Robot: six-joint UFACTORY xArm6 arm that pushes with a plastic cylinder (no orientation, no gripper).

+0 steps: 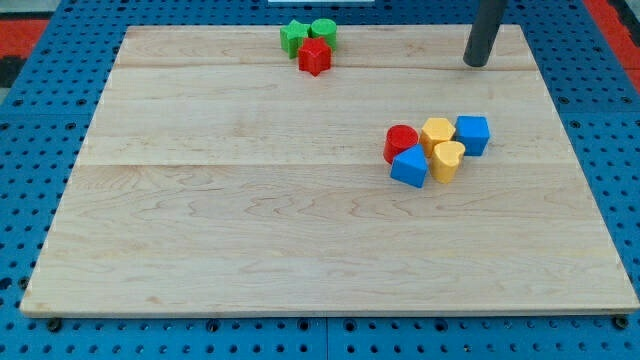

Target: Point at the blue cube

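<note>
The blue cube [472,134] sits right of centre on the wooden board [250,220], at the right end of a tight cluster. Touching it on the left is a yellow block [437,131]. A yellow heart-shaped block [448,160], a red cylinder [401,142] and a blue wedge-like block [408,167] complete the cluster. My tip [477,63] stands at the view's top right, apart from the blue cube and straight above it in the view.
At the view's top centre a green star-like block [294,37], a green cylinder [323,32] and a red star-like block [314,57] are bunched together. A blue pegboard [40,150] surrounds the board.
</note>
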